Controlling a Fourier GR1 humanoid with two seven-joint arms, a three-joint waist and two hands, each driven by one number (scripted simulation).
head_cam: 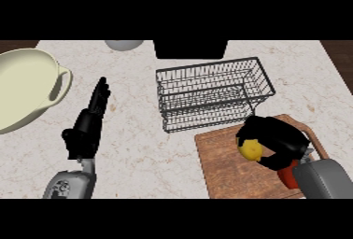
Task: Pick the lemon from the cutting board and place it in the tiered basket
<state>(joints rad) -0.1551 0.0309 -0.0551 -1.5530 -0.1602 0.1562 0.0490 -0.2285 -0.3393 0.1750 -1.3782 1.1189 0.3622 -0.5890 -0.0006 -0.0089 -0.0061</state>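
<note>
Presently, item one: the lemon (251, 149), enclosed by the curled fingers (270, 161) of the right hand (276, 140), with only its left face left uncovered. It is held over the cutting board (224, 163), at the near right of the counter (138, 154); whether it is lifted clear of the wood cannot be told.

Item two: the tiered basket (210, 95), black wire, set just beyond the board's far edge, slightly to the left.

Handling note: the step in hand is judged to be the carry. The lemon is best raised above the basket's near rim before being moved far and left, and released only once it is over the wire floor, so the rim is not struck.

Description of the lemon: bright yellow, smooth, rounded, small against the hand.

Item three: the left hand (88, 126), fingers straight, resting upright at the near left, holding nothing.

Item four: a cream dish (27, 88) with a side handle, far left.
</note>
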